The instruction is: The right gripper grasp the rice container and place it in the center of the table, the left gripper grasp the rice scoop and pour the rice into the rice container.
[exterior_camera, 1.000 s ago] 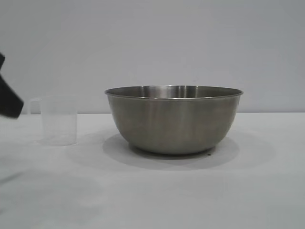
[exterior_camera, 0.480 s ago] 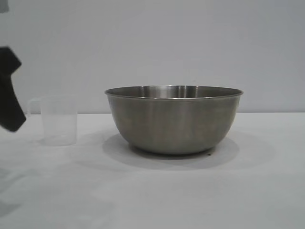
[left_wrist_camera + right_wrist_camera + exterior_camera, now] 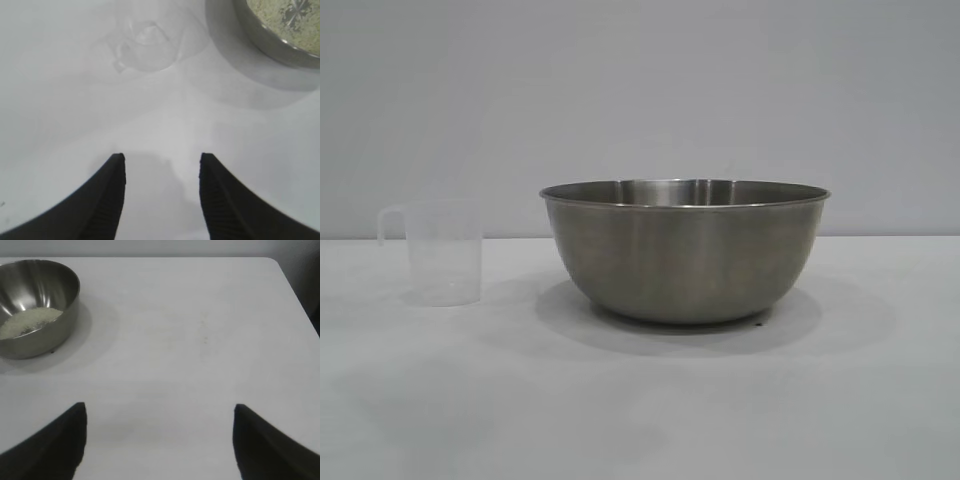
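On the left of the exterior view the rice scoop (image 3: 442, 252) stands upright on the white worktop (image 3: 640, 420), its loop handle pointing away from the bowl. It looks empty, and nothing touches it. It sits near the rice container (image 3: 685, 250) but apart from it, with a strip of bare worktop between them.

The rice container rests on its base around the middle of the worktop, rim level, casting a soft shadow all round. No arm shows in the exterior view.

In the left wrist view the left gripper (image 3: 161, 197) hangs above the worktop with its fingers (image 3: 107, 200) spread apart and nothing between them. Beyond the fingertips lies the rice scoop (image 3: 145, 47), seen from above as a faint clear ring, well clear of the gripper. Part of the rice container's rim (image 3: 272, 37) shows at one corner, with pale grains inside it.

In the right wrist view the right gripper (image 3: 159, 440) is raised over an open stretch of worktop, its fingers (image 3: 55, 445) wide apart and holding nothing. The rice container (image 3: 35, 307) sits well away from it, and the rice (image 3: 27, 321) forms a low white heap in the bottom of the bowl.
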